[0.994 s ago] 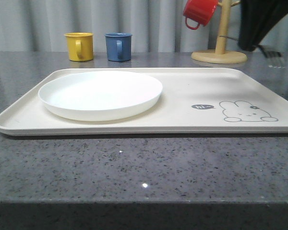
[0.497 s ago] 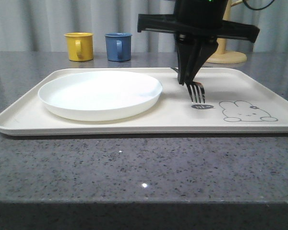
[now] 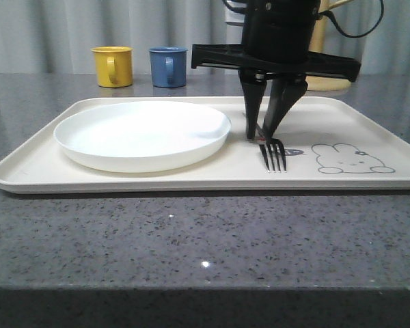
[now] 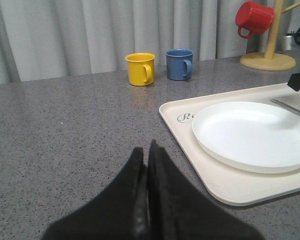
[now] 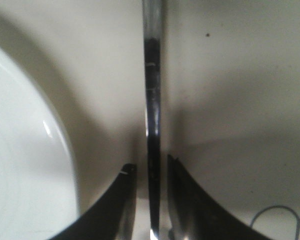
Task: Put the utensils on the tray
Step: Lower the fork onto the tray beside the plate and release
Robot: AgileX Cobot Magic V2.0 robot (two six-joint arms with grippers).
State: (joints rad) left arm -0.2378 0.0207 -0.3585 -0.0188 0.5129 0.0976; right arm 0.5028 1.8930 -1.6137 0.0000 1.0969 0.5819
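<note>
Front view: right pincer (image 3: 266, 137) down over the tray (image 3: 41, 167), fingers parted and straddling the handle of the fork (image 3: 273, 154). Fork flat on the tray, just right of the plate (image 3: 142, 134), tines toward the near edge, handle running back under the pincer, so long axis front to back. Fingers seemingly just clear of the metal, so probably let go already, with the fork delivered. Small dark speech bubble beside the tines, partly covered, lettering not readable here; grey rabbit drawing (image 3: 352, 158) further right. Yellow mug (image 3: 113, 65) and blue mug (image 3: 169, 66) well back on the table (image 3: 191, 232).

Left wrist view: left pincer (image 4: 146, 165) clenched on nothing, fingers pressed together, hanging over bare table well apart from the tray's near corner. Script on the tray beginning "R", the rest hidden under the plate. Red mug (image 4: 254, 17) hung on a wooden stand (image 4: 270, 50).

Right wrist view: fork handle (image 5: 152, 100) straight down the middle between the two dark fingers (image 5: 115, 205), a narrow strip of tray showing on each side, so released rather than gripped. Plate rim curving alongside, near but apart from the handle. Corner of the rabbit outline at the edge.

Judging the next move: straight lift needed, since any sideways drift would drag the handle. Right arm clearly the nearer one for further utensils.
</note>
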